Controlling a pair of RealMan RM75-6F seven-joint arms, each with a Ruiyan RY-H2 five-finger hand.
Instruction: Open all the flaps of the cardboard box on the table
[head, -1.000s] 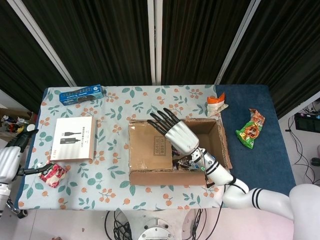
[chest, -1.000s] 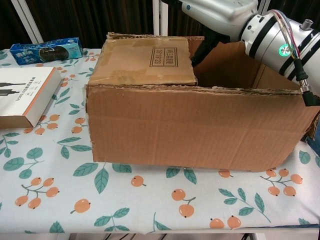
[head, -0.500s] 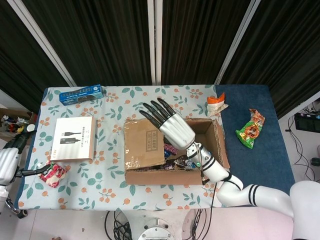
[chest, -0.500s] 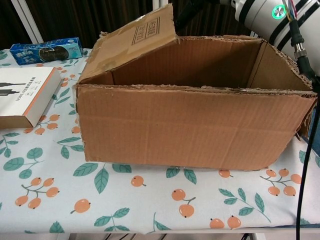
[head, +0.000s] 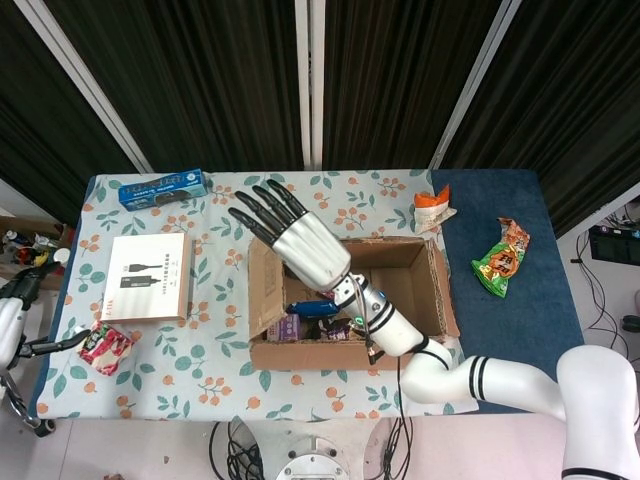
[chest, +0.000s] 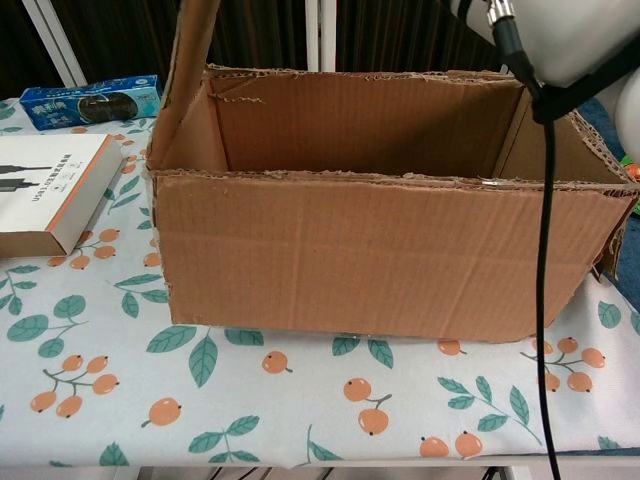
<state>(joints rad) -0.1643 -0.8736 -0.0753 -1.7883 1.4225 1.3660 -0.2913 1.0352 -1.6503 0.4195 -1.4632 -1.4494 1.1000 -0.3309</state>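
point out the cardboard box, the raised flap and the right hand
cardboard box (chest: 380, 255), chest view, middle of its front wall
raised flap (chest: 183, 75), chest view, middle of the upright flap at the box's left end
right hand (head: 305, 248), head view, back of the palm

the right robot hand (head: 298, 243) covers most of the raised left flap (head: 262, 295) in the head view. the chest view cuts that flap (chest: 186, 60) off at its top edge. the left robot hand (head: 22, 287) is mostly cropped at the left edge; its fingers are open.
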